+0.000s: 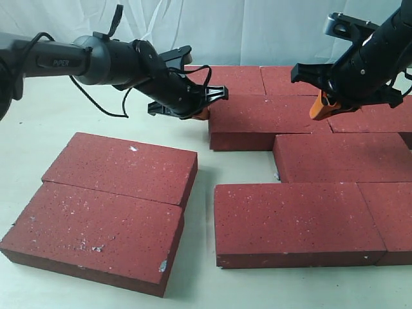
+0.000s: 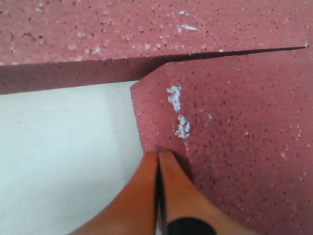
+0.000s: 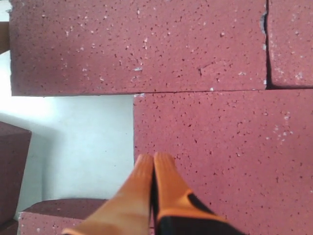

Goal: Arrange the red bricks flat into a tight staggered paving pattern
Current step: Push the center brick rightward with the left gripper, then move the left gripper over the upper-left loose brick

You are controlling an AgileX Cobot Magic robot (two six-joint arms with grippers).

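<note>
Red bricks (image 3: 137, 44) are laid tight together. The orange gripper (image 3: 153, 160) is seen closed at one brick's edge, beside pale table (image 3: 83, 142).

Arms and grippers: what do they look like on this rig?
The left arm and right arm are dark; the left bears PIPER lettering and a loose black cable. The left gripper and right gripper have tapered orange fingers on black bases.

white "PIPER" lettering on left arm (image 1: 61, 62)
</note>
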